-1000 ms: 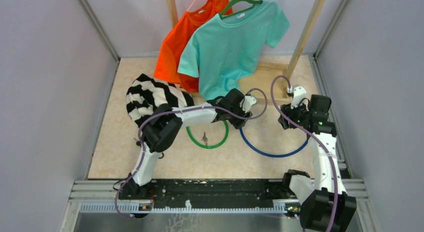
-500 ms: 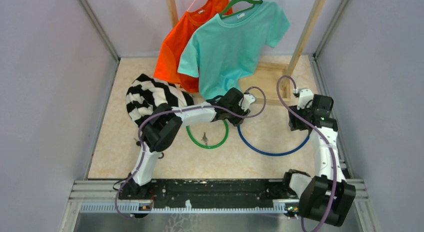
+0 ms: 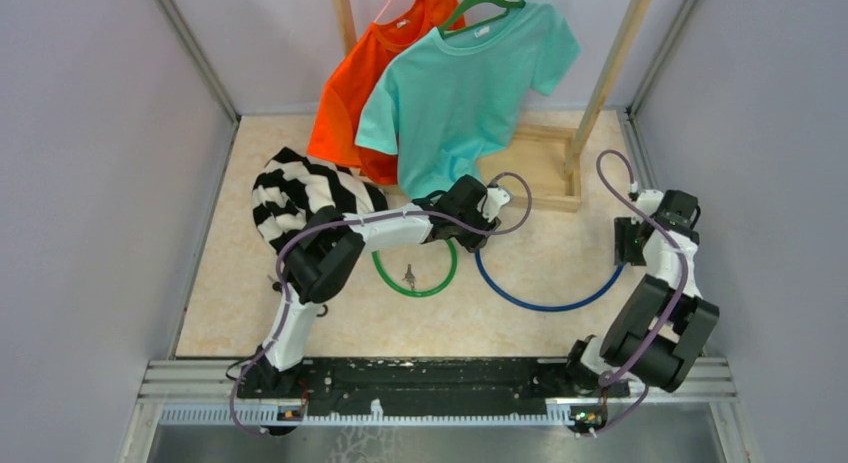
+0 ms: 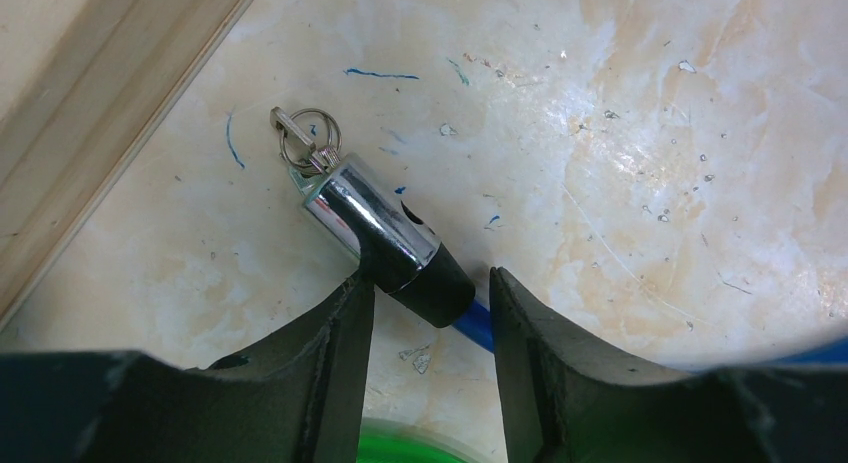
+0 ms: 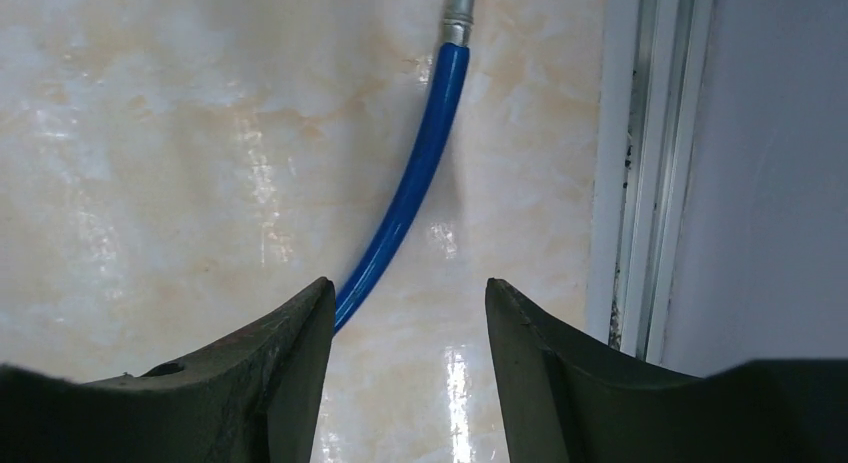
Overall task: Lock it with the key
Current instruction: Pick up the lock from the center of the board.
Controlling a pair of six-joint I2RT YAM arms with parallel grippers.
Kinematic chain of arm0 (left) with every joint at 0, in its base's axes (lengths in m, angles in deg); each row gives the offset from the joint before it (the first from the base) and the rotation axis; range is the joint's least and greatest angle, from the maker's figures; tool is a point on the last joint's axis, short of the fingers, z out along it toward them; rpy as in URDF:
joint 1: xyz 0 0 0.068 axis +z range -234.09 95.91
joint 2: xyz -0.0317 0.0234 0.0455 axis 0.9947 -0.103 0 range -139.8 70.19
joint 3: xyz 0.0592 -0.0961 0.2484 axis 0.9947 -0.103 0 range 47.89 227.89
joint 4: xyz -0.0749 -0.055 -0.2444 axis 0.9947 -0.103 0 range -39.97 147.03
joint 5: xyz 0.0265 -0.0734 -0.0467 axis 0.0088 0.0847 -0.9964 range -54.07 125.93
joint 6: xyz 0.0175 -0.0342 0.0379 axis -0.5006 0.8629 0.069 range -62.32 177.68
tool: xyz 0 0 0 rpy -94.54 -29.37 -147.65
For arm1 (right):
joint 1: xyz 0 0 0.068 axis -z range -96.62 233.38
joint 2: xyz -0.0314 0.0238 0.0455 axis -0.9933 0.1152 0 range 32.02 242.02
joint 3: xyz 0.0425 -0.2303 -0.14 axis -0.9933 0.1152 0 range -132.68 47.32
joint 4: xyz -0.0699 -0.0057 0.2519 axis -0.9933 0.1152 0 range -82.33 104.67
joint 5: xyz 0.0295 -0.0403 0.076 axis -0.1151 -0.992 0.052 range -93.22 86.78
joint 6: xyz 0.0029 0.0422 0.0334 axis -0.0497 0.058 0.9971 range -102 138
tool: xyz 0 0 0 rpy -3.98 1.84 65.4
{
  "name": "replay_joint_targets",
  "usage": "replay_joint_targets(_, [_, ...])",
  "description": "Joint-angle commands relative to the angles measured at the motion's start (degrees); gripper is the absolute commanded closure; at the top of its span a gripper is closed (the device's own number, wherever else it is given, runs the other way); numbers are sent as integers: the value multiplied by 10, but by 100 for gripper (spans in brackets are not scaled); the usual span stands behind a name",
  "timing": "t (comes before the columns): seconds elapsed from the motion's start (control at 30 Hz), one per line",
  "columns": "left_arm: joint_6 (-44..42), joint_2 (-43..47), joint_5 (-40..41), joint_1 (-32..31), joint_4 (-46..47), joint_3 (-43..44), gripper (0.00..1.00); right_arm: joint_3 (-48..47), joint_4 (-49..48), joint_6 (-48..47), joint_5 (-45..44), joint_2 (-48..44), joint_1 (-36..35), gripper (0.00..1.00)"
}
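The lock (image 4: 375, 218), key (image 4: 290, 128) inserted, is flanked by the fingers of the left gripper (image 4: 428, 278); clamping cannot be confirmed. The fingers of the right gripper (image 5: 410, 288) are spread above the blue cable (image 5: 420, 173).

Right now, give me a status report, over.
Left gripper straddling lock barrel, grip unclear. Right gripper open over blue cable. Key in barrel. Nothing blocking it.

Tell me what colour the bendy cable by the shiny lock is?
The cable is blue; the right wrist view shows it best.
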Motion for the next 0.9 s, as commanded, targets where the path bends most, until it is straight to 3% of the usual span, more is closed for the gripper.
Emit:
replay_joint_targets(0.0, [8, -33, -9, -4, -66, -32, 48, -43, -36, -16, 0, 35, 21, 43])
replay_joint_targets(0.2, [4, -25, -10, -4, -59, -39, 48, -72, -48, -7, 23, 98, 22, 45])
replay_joint_targets(0.53, [6, -21, -11, -5, -56, -46, 48, -105, -70, 23, 50, 182, 21, 57])
replay_joint_targets(0.87, [14, -19, -18, -7, -54, -58, 47, -65, -107, 31, 20, 182, -3, 67])
